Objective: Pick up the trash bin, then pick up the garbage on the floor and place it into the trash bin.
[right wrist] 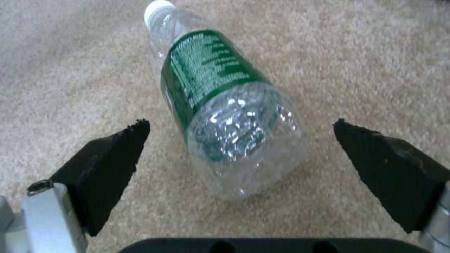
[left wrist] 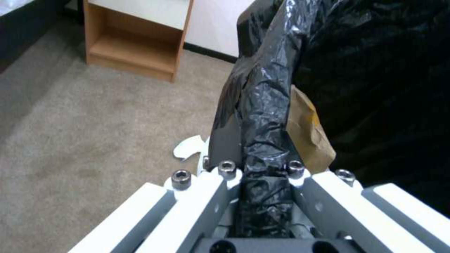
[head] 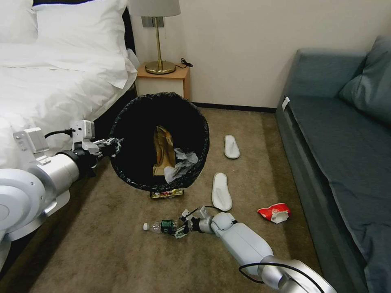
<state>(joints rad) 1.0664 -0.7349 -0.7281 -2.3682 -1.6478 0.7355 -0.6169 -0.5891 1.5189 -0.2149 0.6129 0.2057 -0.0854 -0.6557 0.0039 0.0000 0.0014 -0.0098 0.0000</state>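
The left end effector (head: 115, 146) clamps the trash bin (head: 159, 140) by its bagged rim, tilted above the carpet; the right end effector (right wrist: 239, 154) gapes wide around the bottle (right wrist: 225, 105) lying on the floor.

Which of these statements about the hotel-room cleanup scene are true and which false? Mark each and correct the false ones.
1. The left gripper clamps the trash bin by its bag-lined rim. True.
2. The right gripper is shut on the plastic bottle. False: its jaws stand open either side of the bottle, which lies on the carpet.
3. A brown paper bag is inside the bin. True.
4. Both white slippers are in the bin. False: they lie on the carpet.
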